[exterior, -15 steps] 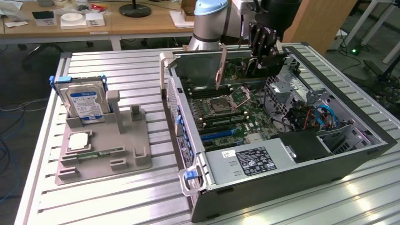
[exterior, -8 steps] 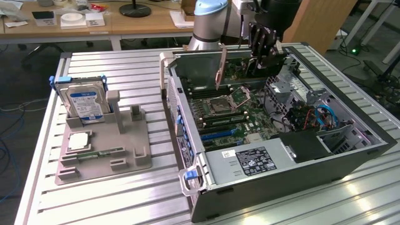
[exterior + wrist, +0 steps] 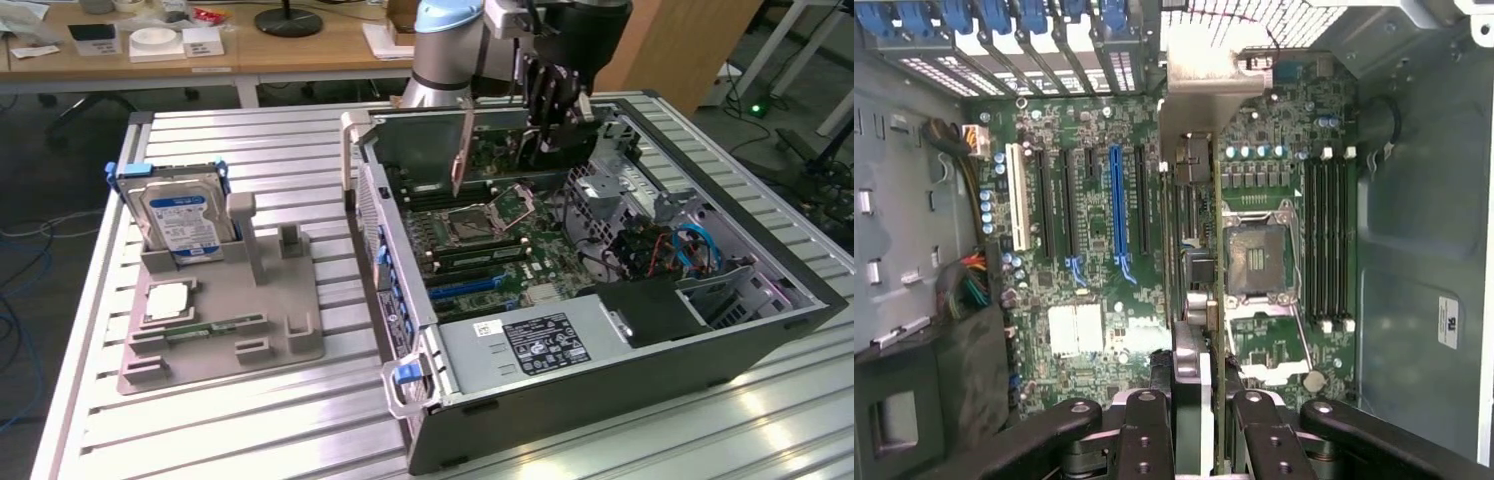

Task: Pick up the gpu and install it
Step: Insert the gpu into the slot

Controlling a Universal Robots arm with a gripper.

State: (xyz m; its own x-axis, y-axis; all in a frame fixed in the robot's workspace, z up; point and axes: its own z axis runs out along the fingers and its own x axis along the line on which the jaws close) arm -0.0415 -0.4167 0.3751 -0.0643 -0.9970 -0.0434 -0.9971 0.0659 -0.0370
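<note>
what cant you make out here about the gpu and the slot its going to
- Wrist view: the gpu is edge-on, so its faces are hidden, and it covers whatever lies straight beneath it.
- Exterior view: the gripper covers part of the gpu; whether its lower edge touches the motherboard cannot be told.
- Exterior view: hard drive label text too small.

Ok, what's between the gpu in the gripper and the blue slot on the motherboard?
In the wrist view, one black slot and a strip of green board separate the gpu from the blue slot.

Ribbed alu table (image 3: pixel 200 440); grey parts tray (image 3: pixel 254 300), open PC case (image 3: pixel 601 400) on it.
</note>
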